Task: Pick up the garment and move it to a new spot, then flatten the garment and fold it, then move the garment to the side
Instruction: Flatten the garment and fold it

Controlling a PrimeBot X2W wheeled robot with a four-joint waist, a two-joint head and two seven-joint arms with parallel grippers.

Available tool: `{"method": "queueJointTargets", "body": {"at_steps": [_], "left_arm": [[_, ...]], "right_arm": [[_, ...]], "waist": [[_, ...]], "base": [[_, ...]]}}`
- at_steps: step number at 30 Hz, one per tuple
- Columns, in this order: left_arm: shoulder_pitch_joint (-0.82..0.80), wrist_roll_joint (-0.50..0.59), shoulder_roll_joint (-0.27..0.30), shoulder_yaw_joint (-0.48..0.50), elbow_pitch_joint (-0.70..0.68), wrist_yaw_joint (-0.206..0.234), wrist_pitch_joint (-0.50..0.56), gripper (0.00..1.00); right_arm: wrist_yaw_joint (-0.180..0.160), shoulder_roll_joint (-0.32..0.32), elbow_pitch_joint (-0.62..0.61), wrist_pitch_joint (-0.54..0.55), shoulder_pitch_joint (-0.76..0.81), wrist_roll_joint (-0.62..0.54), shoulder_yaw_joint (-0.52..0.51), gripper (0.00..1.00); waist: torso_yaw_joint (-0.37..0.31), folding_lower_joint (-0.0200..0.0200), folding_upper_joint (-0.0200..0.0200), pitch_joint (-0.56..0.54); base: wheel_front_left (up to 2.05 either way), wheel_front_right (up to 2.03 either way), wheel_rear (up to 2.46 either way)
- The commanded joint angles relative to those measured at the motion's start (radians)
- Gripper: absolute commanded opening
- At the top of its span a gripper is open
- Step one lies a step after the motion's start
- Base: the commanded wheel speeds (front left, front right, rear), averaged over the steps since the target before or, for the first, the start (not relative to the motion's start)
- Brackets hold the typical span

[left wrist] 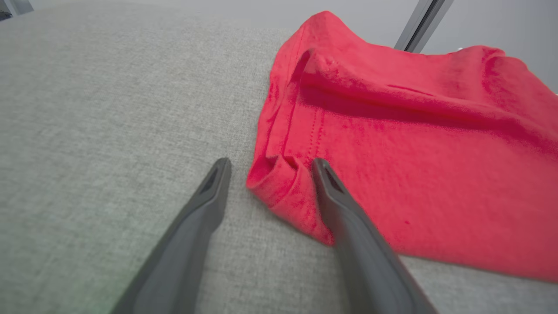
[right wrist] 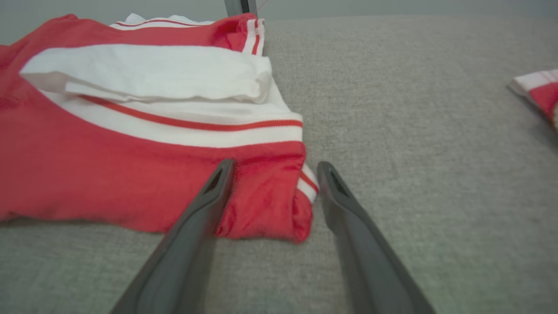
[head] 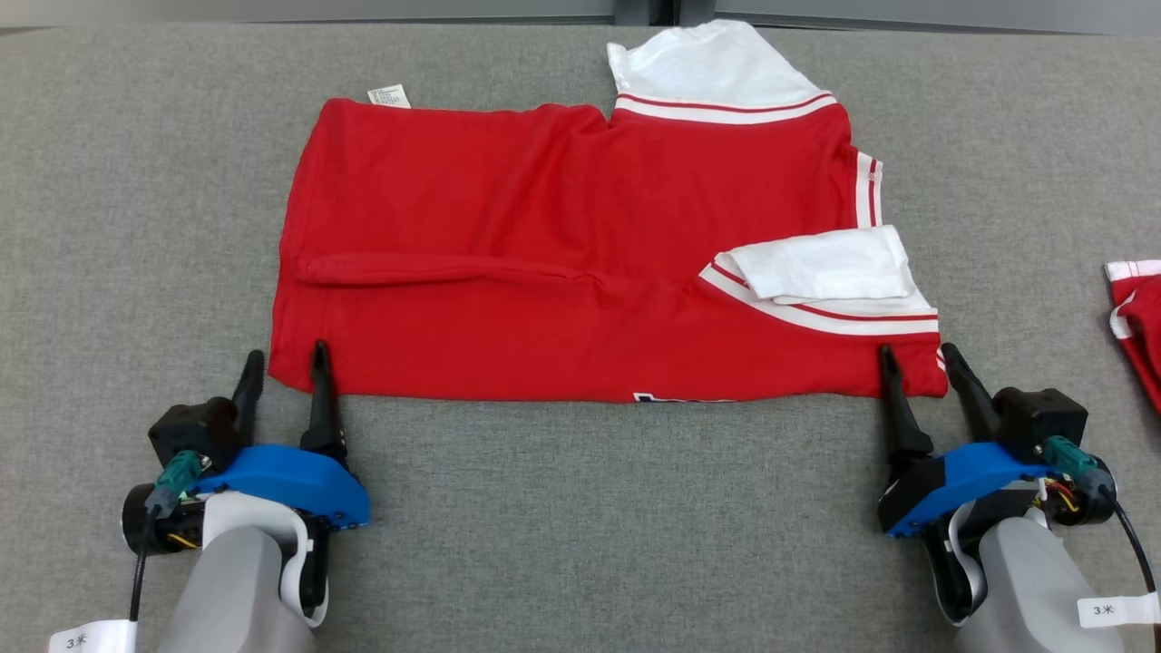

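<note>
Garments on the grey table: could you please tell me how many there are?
2. One red garment lies spread across the middle of the table; a second garment, red and white, sits at the right edge, partly cut off by the frame.

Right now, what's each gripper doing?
Left gripper: open, around the shirt's near corner, nothing held.
Right gripper: open, around its other near corner, nothing held.
</note>
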Motion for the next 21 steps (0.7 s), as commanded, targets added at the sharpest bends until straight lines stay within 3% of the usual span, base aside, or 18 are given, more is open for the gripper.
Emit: {"method": "queueJointTargets", "body": {"at_steps": [1,9,21], "left_arm": [[0.066,-0.022,-0.047,-0.050,0.072,-0.004,0.032,0.00],[0.074,-0.062,0.003,-0.053,-0.001,-0.002,0.021,0.00],[0.328,-0.034,-0.014,0.017,0.008,0.000,0.018,0.00]], "right_arm": [[-0.003,0.013,0.084,0.037,0.050,0.010,0.024,0.00],[-0.002,0.009,-0.034,0.024,0.067,0.049,0.027,0.00],[-0.002,0.003,-0.040,0.021,0.322,0.102,0.007,0.00]], "waist": [[0.001,0.0006,-0.0001,-0.004],[0.004,0.0006,-0.0001,-0.068],[-0.005,0.0006,-0.0001,-0.340]], "base": [[0.00,0.00,0.00],[0.00,0.00,0.00],[0.00,0.00,0.00]]}}
